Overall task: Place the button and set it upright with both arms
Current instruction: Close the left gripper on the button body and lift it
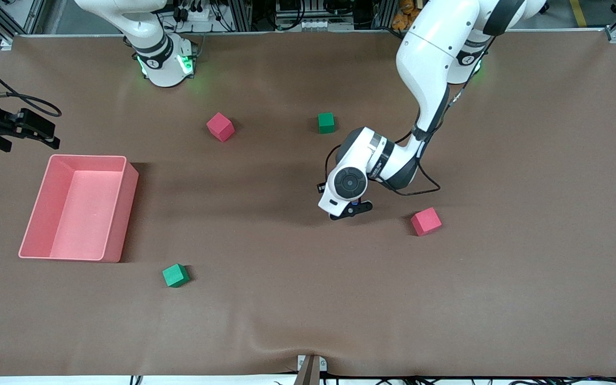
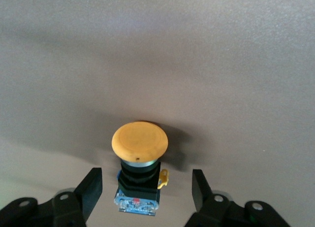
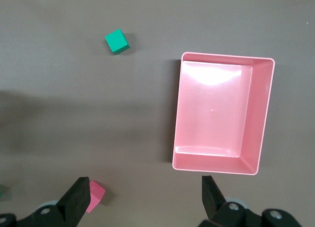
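The button [image 2: 139, 160] has a round orange cap, a black body and a blue base. It lies on the brown table with its cap pointing toward my left wrist camera and its base away from it. My left gripper [image 2: 145, 183] is low at the table's middle and open, one finger on each side of the button's body, neither touching it. In the front view my left gripper [image 1: 352, 208] hides most of the button. My right gripper [image 1: 32, 130] is open and empty, held high over the right arm's end of the table, and waits.
A pink bin [image 1: 124, 214] stands at the right arm's end and shows in the right wrist view [image 3: 264, 113]. Red cubes [image 1: 220, 126] [image 1: 426, 221] and green cubes [image 1: 326, 122] [image 1: 175, 275] lie scattered. The red cube nearest my left gripper is beside it.
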